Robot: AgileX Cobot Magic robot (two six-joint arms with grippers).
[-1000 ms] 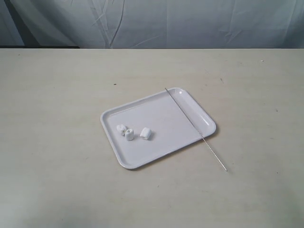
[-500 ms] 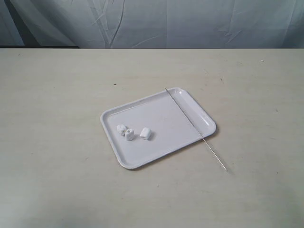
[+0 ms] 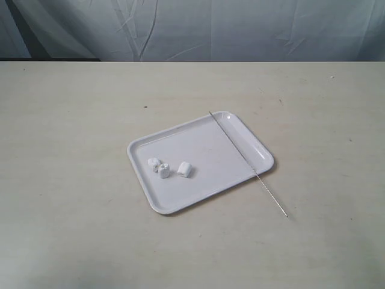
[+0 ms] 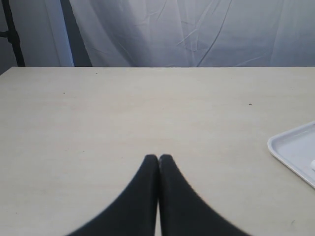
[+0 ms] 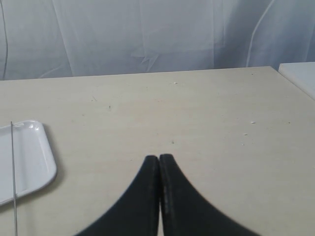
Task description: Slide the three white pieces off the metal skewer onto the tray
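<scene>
Since the three white pieces (image 3: 163, 170) lie loose on the tray (image 3: 207, 147), with the metal skewer (image 3: 240, 154) bare across its rim, the clenched, empty left end effector (image 4: 158, 158) and right end effector (image 5: 159, 157) need touch nothing.

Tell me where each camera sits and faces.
Exterior view: raised off the arms, looking down across the table at the tray, the three white pieces on it and the metal skewer across its rim; no arm shows.
Left wrist view: low over the table, facing the cloth backdrop; left tool shut, tray corner in view.
Right wrist view: likewise; right tool shut, tray and skewer in view.
Shared: all three see the tray; exterior and right wrist see the skewer.
</scene>
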